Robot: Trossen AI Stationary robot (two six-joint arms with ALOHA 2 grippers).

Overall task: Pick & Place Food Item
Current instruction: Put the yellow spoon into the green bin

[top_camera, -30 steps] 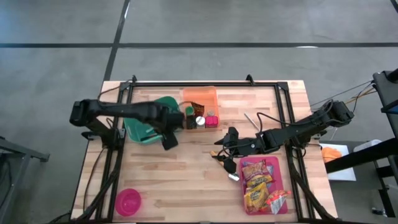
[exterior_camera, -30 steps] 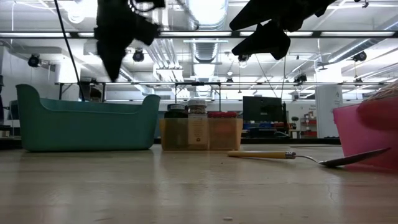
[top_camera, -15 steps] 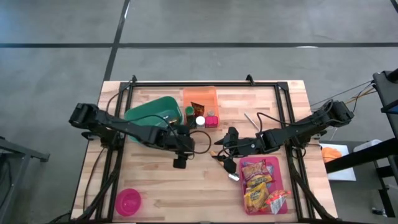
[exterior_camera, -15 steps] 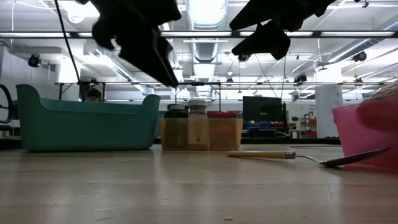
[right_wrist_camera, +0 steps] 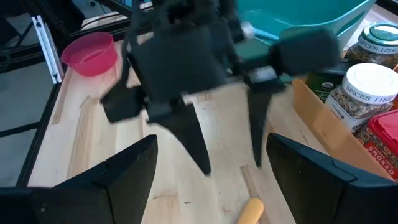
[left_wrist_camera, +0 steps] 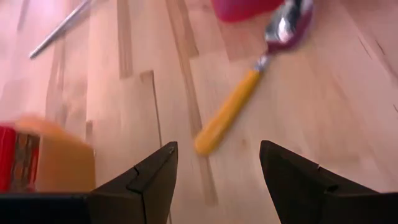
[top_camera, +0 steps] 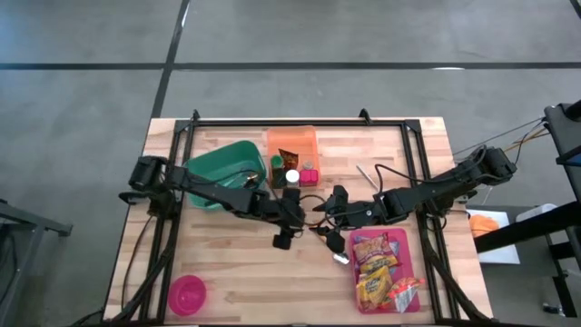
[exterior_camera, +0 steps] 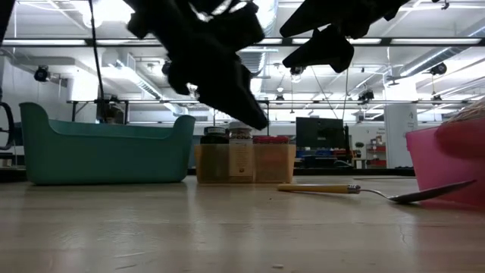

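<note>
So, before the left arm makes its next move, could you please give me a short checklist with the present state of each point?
1. Left gripper open and empty: ok.
2. Right gripper open and empty: ok.
3. Two grippers apart over the table middle: not ok, they face each other closely.
4. Yellow-handled spoon lies ahead of the left gripper, untouched: ok.
5. Snack packets lie in the pink tray: ok.
6. Which food item is the target: cannot tell.

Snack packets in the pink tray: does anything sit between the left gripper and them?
Yes. The yellow-handled spoon lies on the table between the left gripper and the pink tray, and the right gripper hangs near that path.
</note>
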